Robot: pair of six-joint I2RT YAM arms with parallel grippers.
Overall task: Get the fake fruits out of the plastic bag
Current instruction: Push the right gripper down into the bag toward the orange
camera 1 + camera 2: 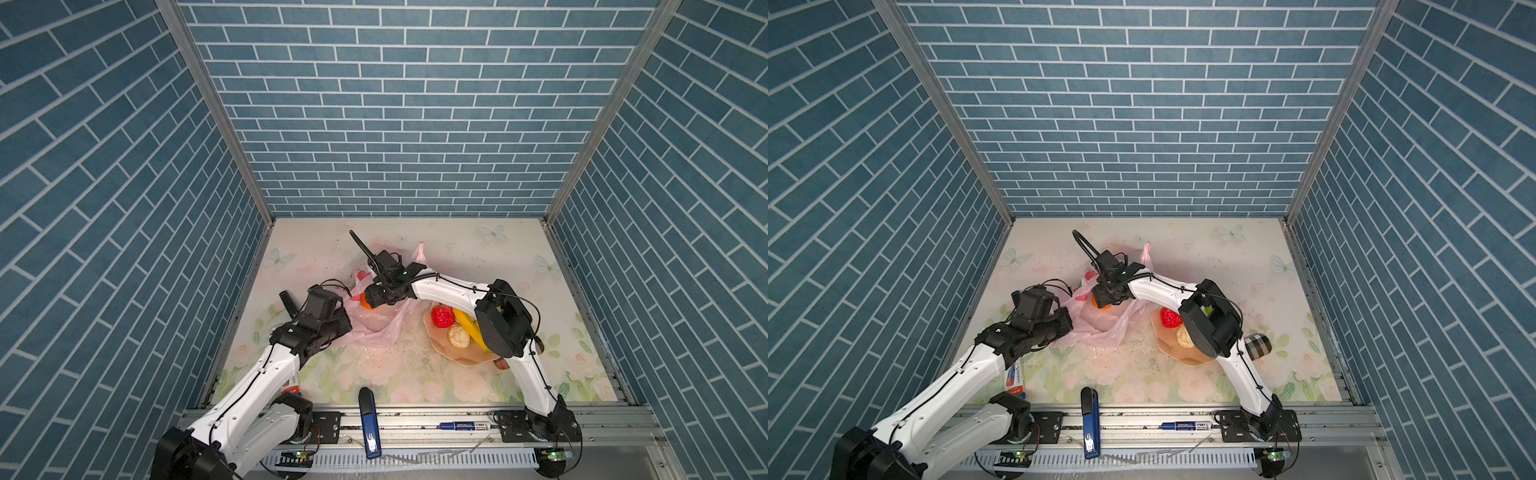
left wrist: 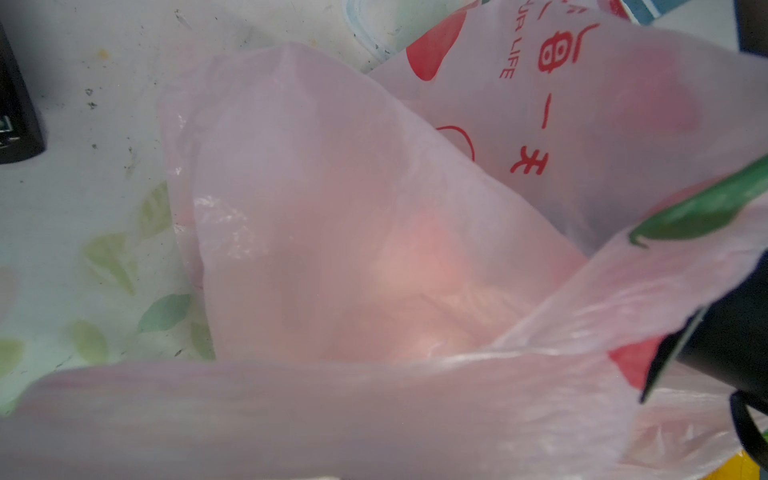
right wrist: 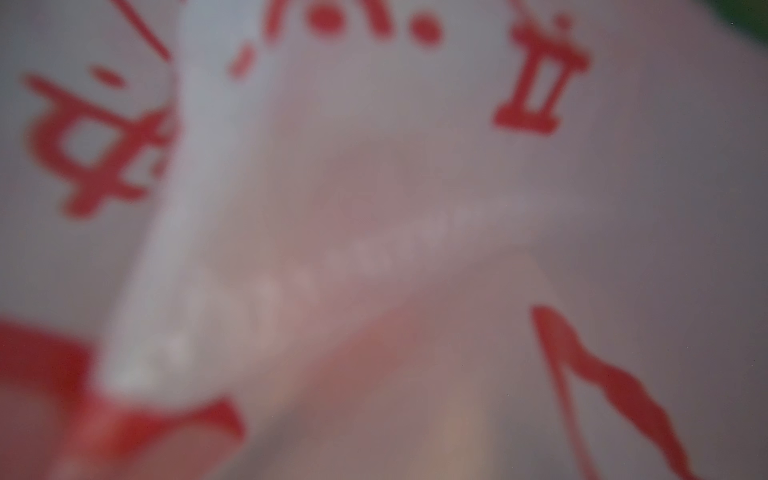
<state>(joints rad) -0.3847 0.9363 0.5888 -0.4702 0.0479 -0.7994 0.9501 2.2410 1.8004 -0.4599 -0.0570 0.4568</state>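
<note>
Pink film: the plastic bag [image 1: 380, 330] lies crumpled left of centre on the counter [image 1: 478, 249]. One loop handle pokes out toward the far wall. Its red-printed skin fills both wrist views.
Left pincer: the left pincer [image 1: 347, 326] is clenched at the bag's left edge. I cannot tell whether any film is caught in it.
Right pincer: the right pincer [image 1: 370, 300] reaches across the middle and sits over the bag's far part, right at an orange ball [image 1: 365, 304]. Its fingers are hidden, so I cannot tell if it is released or grasping.
Fruits out: a red ball [image 1: 442, 316], a cream ball [image 1: 458, 336] and a banana [image 1: 467, 324] rest on the peach plate [image 1: 459, 356], right of the bag. A pale bulge shows dimly through the film.
Plate edge: the left rim is near the bag's right corner but apart from it. The right arm's elbow overhangs the plate's right side.
Front edge: a blue stapler [image 1: 369, 419] lies across the counter's front lip, and a marker pen [image 1: 461, 426] lies on the rail.
Open room: bare counter runs along the far wall, in the far right corner and in front of the bag.
</note>
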